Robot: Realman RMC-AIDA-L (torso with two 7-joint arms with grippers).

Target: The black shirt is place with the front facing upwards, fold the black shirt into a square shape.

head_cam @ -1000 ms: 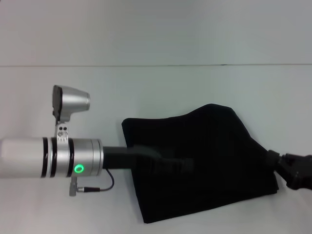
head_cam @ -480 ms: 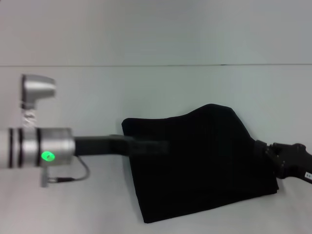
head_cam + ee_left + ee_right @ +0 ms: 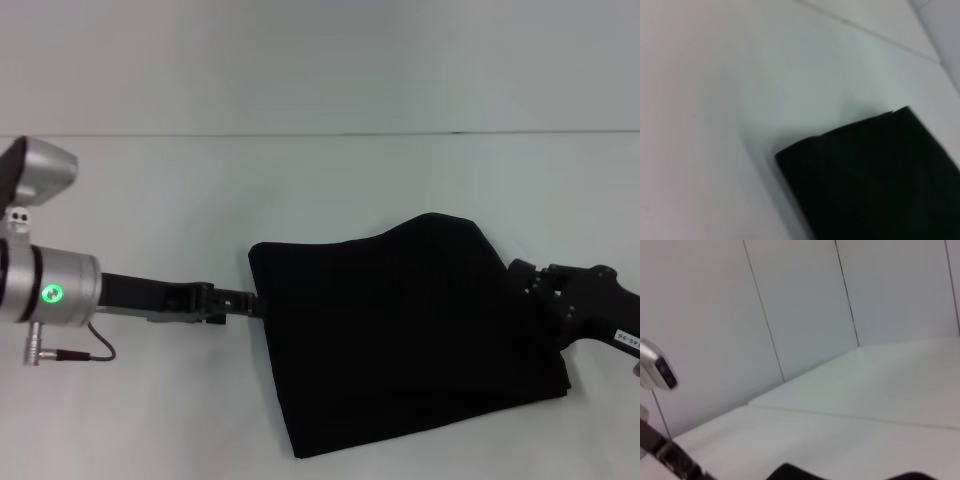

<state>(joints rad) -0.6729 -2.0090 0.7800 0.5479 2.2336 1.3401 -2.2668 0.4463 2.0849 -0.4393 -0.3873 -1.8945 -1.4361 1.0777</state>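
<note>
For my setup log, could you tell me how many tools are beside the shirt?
0, only the grippers: the left one at the black shirt's left edge, the right one at its right edge.

The black shirt (image 3: 410, 335) lies folded, so its front and any lettering are hidden. In the left wrist view the shirt (image 3: 875, 175) is blurred and cut off by the picture's edges. In the right wrist view only two thin dark slivers of it (image 3: 795, 473) show at the edge. The right gripper (image 3: 540, 290) is black against black cloth, so its fingers cannot be made out, and its arm is cut off. The left gripper (image 3: 240, 303) holds nothing, but it is too small and dark to read whether it is open or closed.
</note>
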